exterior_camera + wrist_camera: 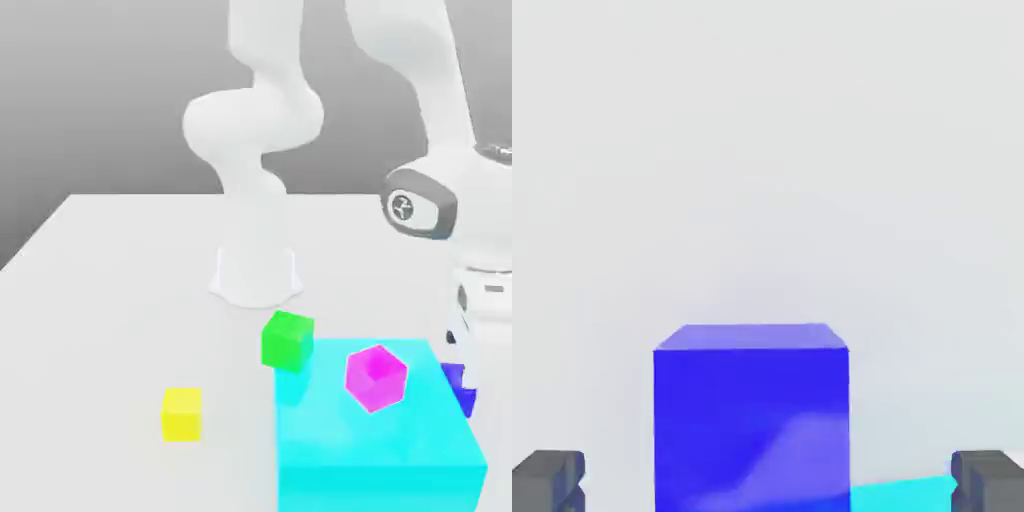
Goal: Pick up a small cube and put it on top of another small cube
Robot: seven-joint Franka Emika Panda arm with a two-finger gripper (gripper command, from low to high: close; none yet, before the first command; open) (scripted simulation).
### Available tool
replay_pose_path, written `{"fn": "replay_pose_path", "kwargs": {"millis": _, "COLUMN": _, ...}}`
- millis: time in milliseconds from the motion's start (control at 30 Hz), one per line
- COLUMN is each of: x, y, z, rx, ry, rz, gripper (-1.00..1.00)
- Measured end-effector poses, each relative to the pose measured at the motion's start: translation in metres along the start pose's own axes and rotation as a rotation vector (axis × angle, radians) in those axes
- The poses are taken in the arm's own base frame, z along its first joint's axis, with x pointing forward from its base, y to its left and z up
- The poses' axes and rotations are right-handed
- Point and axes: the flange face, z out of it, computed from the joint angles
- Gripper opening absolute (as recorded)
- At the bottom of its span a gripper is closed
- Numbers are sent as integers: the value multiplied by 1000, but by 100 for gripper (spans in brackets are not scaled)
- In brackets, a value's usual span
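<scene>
The small dark-blue cube point(461, 388) rests on the table at the exterior view's right, partly hidden behind a large cyan block. My gripper point(457, 352) hangs directly over it. In the hand view the blue cube point(752, 420) fills the space between my gripper's point(768, 482) two grey fingertips point(548, 480), which stand wide apart with a gap on each side of the cube, so the gripper is open. A green cube point(287, 340) and a yellow cube point(182, 413) of about the same size sit further to the exterior view's left, the green one on the cyan block and the yellow one on the table.
The large cyan block point(375, 440) lies close beside the blue cube, and a magenta cube point(376, 377) stands tilted on it. The arm's white base point(255, 265) rises behind the green cube. A cyan block edge point(902, 493) shows next to the blue cube.
</scene>
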Motion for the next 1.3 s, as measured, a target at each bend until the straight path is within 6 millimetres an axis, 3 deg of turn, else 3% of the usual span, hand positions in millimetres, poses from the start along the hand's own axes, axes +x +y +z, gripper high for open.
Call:
{"fn": "replay_pose_path", "kwargs": {"millis": 33, "x": -1, "y": 0, "z": 11, "rx": 0, "ry": 0, "rz": -1, "gripper": 0}}
{"fn": "replay_pose_path", "kwargs": {"millis": 67, "x": -1, "y": 0, "z": 18, "rx": 0, "ry": -1, "rz": -1, "gripper": -100}}
{"fn": "replay_pose_path", "kwargs": {"millis": 300, "x": -1, "y": 0, "z": 18, "rx": 0, "ry": -2, "rz": -2, "gripper": -100}}
{"fn": "replay_pose_path", "kwargs": {"millis": 500, "x": 4, "y": 1, "z": -45, "rx": 2, "ry": 17, "rz": -6, "gripper": -100}}
{"fn": "replay_pose_path", "kwargs": {"millis": 600, "x": 8, "y": 38, "z": -83, "rx": 11, "ry": 46, "rz": 146, "gripper": -100}}
{"fn": "replay_pose_path", "kwargs": {"millis": 667, "x": -1, "y": 75, "z": -103, "rx": 15, "ry": 46, "rz": 315, "gripper": -100}}
{"fn": "replay_pose_path", "kwargs": {"millis": 900, "x": -52, "y": 148, "z": -161, "rx": 28, "ry": 31, "rz": 818, "gripper": -100}}
{"fn": "replay_pose_path", "kwargs": {"millis": 1100, "x": -114, "y": 193, "z": -190, "rx": 24, "ry": -2, "rz": 1256, "gripper": -100}}
{"fn": "replay_pose_path", "kwargs": {"millis": 1167, "x": -132, "y": 196, "z": -195, "rx": 14, "ry": -4, "rz": 1372, "gripper": -100}}
{"fn": "replay_pose_path", "kwargs": {"millis": 1300, "x": -136, "y": 196, "z": -160, "rx": 4, "ry": -1, "rz": 1415, "gripper": -100}}
